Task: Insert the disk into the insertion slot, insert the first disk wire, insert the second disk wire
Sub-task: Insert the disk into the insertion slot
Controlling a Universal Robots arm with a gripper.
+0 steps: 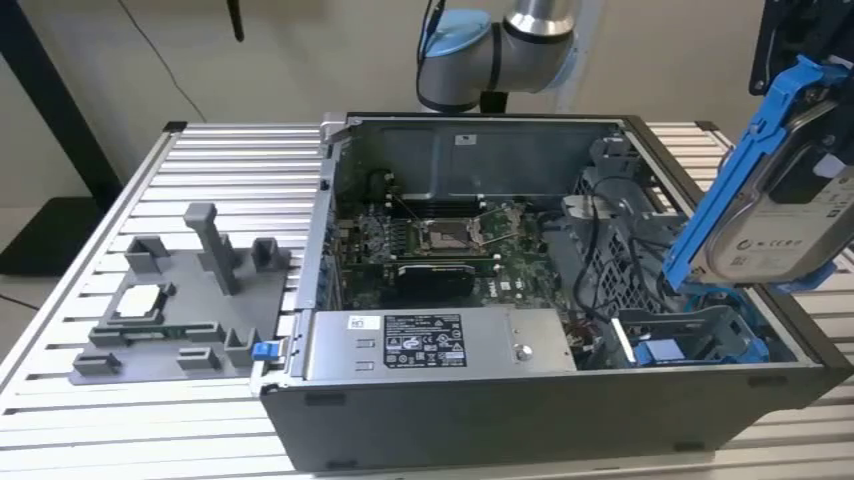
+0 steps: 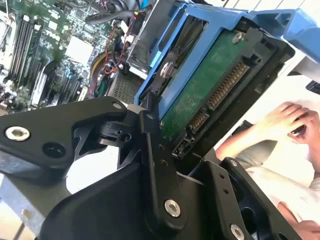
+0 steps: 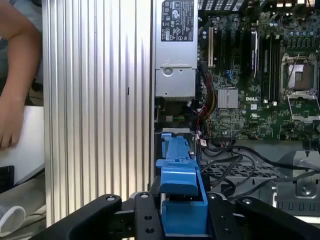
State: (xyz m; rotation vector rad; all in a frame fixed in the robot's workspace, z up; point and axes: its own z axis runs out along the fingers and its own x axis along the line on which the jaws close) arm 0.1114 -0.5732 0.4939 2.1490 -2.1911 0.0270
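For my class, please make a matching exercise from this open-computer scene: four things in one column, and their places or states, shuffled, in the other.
Things
1. the disk
2. the insertion slot
3. the power supply box
4. the CPU socket

Places or states
A. lies along the near wall of the case, label up
B. grey bay with blue tabs, in the case's near corner at the exterior view's right
C. held tilted in the air by the gripper, above the case
D. sits in the middle of the motherboard

Pairs: 1-C, 2-B, 3-A, 4-D
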